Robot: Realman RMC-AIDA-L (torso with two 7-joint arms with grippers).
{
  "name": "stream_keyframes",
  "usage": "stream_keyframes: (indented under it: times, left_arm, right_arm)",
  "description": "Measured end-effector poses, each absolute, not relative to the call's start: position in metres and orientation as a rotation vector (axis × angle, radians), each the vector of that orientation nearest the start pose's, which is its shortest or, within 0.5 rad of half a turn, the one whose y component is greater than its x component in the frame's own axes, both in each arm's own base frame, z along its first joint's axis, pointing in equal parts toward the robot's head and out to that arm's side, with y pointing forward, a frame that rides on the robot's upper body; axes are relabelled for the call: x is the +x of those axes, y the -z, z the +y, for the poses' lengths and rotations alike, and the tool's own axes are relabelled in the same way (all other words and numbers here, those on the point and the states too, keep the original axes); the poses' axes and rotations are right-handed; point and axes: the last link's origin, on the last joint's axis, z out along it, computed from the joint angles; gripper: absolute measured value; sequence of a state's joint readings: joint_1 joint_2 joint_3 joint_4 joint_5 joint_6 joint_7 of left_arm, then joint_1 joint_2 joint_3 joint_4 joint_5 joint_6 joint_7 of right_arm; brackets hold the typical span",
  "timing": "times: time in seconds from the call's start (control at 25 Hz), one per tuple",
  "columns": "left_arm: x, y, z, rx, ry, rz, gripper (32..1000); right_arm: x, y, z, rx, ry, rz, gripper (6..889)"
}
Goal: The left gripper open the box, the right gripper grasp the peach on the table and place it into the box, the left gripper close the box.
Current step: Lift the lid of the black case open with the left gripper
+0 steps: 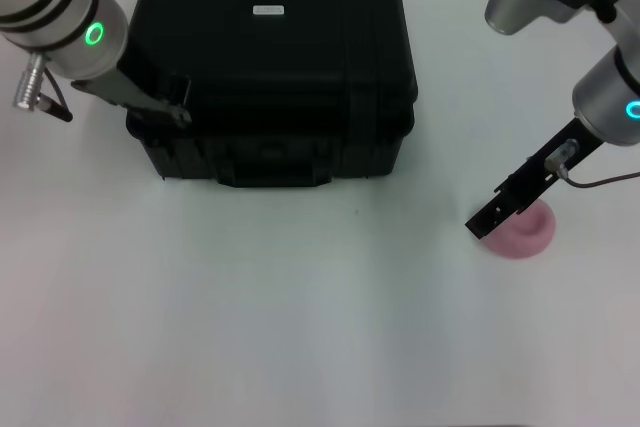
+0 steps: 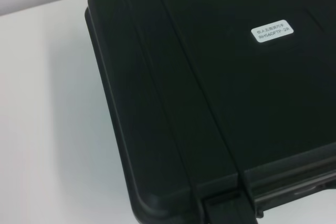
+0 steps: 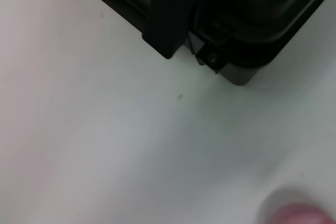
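The large black hard plastic box (image 1: 275, 67) sits shut on the plain white table (image 1: 250, 307), its small white label (image 2: 272, 32) printed in characters too small to read. The left gripper (image 1: 180, 115) rests at the box's front left corner; its opening cannot be told. The right gripper (image 1: 485, 222) hangs over the small pale pink peach (image 1: 525, 232), opening likewise unclear

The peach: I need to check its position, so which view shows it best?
The head view: the peach sits whole on the table, partly behind the right gripper. The right wrist view catches only its pink edge. The left wrist view shows none of it.
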State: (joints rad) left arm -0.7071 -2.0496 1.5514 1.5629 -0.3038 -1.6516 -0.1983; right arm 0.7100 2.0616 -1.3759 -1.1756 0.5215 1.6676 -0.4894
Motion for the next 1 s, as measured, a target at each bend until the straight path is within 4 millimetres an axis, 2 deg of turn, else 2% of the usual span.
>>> stream_keyframes:
  times: [1.0]
  left_arm:
    - [-0.081,-0.058,0.374,-2.030,-0.350,-1.129,402]
  right_arm:
    - [0.190,0.011,0.353,-2.584,0.705,1.145,811]
